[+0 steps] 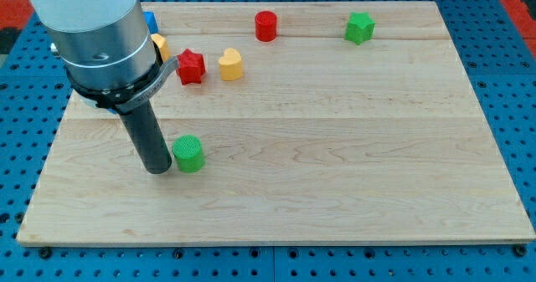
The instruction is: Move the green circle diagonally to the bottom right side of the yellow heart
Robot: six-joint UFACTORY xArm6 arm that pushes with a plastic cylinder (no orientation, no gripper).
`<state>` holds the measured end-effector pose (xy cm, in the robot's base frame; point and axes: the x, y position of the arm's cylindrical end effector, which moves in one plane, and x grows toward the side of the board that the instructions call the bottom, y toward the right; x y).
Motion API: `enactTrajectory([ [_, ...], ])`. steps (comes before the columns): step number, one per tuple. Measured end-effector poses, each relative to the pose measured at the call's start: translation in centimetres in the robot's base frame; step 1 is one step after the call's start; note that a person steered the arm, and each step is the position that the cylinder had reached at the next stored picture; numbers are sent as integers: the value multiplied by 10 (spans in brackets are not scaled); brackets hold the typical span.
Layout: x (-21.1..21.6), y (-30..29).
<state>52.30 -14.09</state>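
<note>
Seemingly touching my tip (158, 171), the green circle (188, 153) stands upright; tool holds nothing.

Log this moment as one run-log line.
my tip: touching green circle on view's left | yellow heart: above, toward view's top right | status: circle not yet placed

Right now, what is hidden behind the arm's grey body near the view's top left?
Behind the arm's grey body, part of a blue block and part of a yellow block show; their shapes and the rest are covered.
</note>
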Motion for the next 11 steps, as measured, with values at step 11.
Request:
enactTrajectory([
  [11, -56, 203],
])
